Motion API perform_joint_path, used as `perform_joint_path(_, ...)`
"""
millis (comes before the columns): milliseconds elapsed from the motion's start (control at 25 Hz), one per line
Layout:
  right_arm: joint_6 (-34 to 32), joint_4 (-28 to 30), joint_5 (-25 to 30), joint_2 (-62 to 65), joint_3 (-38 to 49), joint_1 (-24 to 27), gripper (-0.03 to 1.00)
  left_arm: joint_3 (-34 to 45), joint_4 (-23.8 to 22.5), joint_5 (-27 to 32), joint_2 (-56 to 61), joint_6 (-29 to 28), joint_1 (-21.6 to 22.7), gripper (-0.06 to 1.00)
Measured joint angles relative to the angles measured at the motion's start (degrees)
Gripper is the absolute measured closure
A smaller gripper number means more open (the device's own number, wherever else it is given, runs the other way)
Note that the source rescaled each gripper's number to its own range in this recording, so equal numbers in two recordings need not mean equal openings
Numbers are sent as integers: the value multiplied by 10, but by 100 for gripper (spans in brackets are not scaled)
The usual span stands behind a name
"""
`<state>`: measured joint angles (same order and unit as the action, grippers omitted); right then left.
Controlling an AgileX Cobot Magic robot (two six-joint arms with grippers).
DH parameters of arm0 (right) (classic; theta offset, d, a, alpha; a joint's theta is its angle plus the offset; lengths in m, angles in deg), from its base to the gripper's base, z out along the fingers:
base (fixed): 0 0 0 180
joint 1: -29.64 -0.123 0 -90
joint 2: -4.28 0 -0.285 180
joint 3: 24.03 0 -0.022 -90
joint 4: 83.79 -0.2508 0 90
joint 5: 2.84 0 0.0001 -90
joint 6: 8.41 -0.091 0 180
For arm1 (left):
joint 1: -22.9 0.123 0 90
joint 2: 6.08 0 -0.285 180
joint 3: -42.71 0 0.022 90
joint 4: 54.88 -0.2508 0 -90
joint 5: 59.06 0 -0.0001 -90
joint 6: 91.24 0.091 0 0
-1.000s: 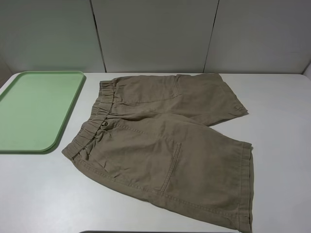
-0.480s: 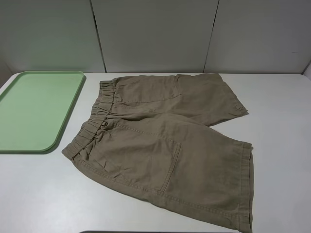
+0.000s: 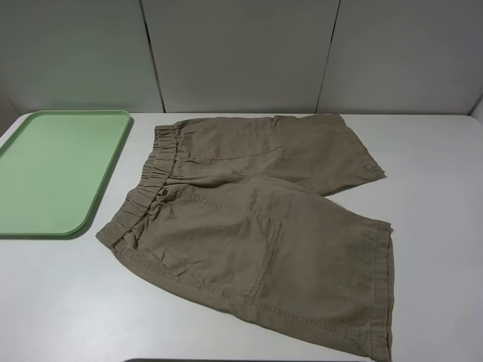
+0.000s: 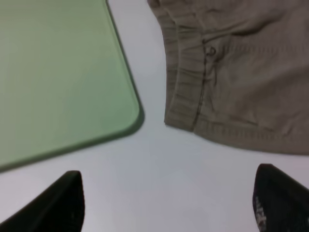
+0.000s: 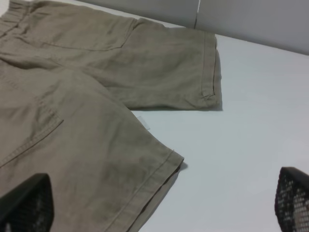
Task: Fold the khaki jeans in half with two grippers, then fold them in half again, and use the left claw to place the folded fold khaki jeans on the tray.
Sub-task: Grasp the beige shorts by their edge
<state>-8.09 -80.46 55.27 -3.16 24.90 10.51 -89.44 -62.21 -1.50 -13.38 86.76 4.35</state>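
The khaki jeans [image 3: 256, 226] lie spread flat on the white table, waistband toward the tray and both legs pointing right. The mint-green tray [image 3: 53, 173] lies empty at the far left. Neither gripper shows in the exterior high view. In the left wrist view my left gripper [image 4: 166, 208] is open, its black fingertips [image 4: 53, 208] wide apart above bare table, near the tray's corner [image 4: 130, 111] and the waistband corner [image 4: 188, 111]. In the right wrist view my right gripper [image 5: 159, 203] is open above the near leg's hem [image 5: 159, 169], with the far leg [image 5: 145, 67] beyond it.
The white table [image 3: 60, 302] runs around the shorts. Grey wall panels [image 3: 241, 53] stand along its far edge. A dark strip [image 3: 226, 360] shows at the table's front edge.
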Motion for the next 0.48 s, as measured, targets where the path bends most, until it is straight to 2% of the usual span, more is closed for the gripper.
perform_joint_path(280,4,-3,-14,-9,-32,0,-3,-30,21,-31,0,3,0,23)
perform_joint_path(480,45,-5,-18,-122,-107,0,-3,-30,51,-41,-4,55,0,23)
